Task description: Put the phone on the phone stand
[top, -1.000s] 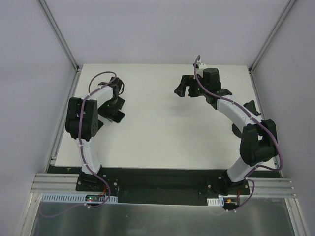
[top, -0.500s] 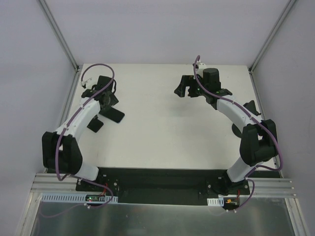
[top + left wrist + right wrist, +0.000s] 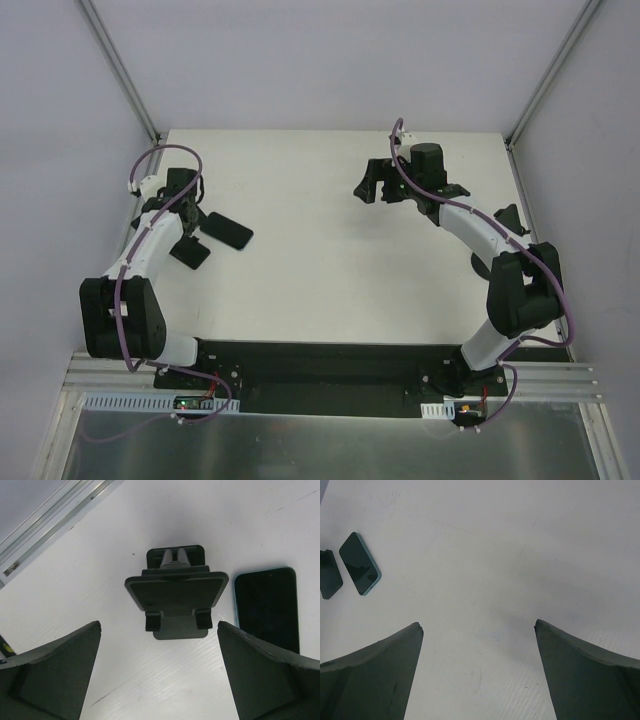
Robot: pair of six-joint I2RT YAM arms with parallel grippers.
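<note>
Black-faced and teal-edged, the phone [image 3: 266, 609] lies flat on the white worktop [image 3: 250, 520], just beside the phone stand [image 3: 175, 592] and not touching it. You see the left gripper [image 3: 159, 627] above the stand, spread wide and empty. The right gripper [image 3: 479, 625] is likewise spread, well apart from both.

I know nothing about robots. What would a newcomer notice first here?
Two white-and-black robot arms curve over a white table, the left gripper and right gripper both open and empty. Just ahead of the left one stands a small black phone stand, and beside it, not touching, a thin flat black phone with a teal rim lies on the table.
</note>
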